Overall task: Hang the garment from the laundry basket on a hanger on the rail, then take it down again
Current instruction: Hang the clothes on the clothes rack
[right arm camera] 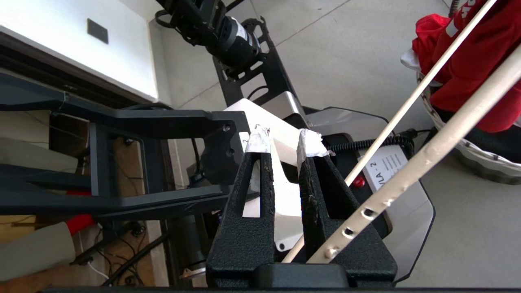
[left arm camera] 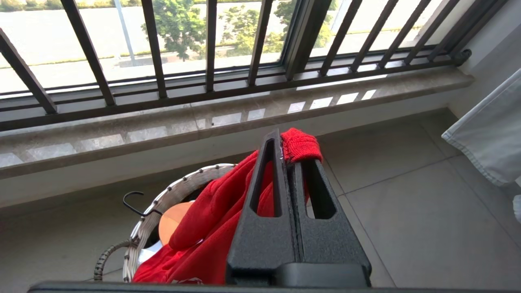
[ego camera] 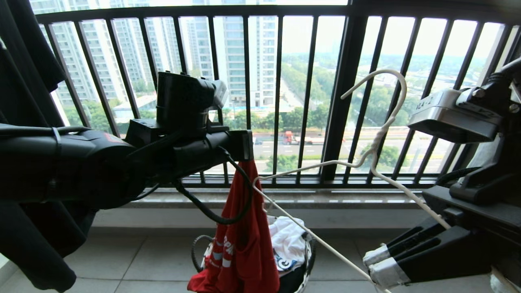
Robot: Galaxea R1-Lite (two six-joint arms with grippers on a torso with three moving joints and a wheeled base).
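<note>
Red cloth hangs from the left gripper [left arm camera: 287,156], whose fingers are pressed together on a ribbed edge of the garment [ego camera: 242,240]. The shirt is lifted, and its lower part trails down over the laundry basket [left arm camera: 163,203] on the tiled floor [left arm camera: 407,211] below the window railing [ego camera: 309,81]. White lettering shows on the folds near the bottom. A white shirt [ego camera: 289,240] lies inside the basket beside the red one.

On the right, the right gripper [ego camera: 380,264] holds the hanger [ego camera: 378,142] by one end, its tape-wrapped fingers set close together with a narrow gap showing between the tips. The wire runs through low between the fingers, near their base. The hanger is tilted, with its hook up in front of the railing and its far end reaching across to just beside the hanging red shirt, under the left arm. A dark garment [ego camera: 28,101] hangs at the left edge of the head view.
</note>
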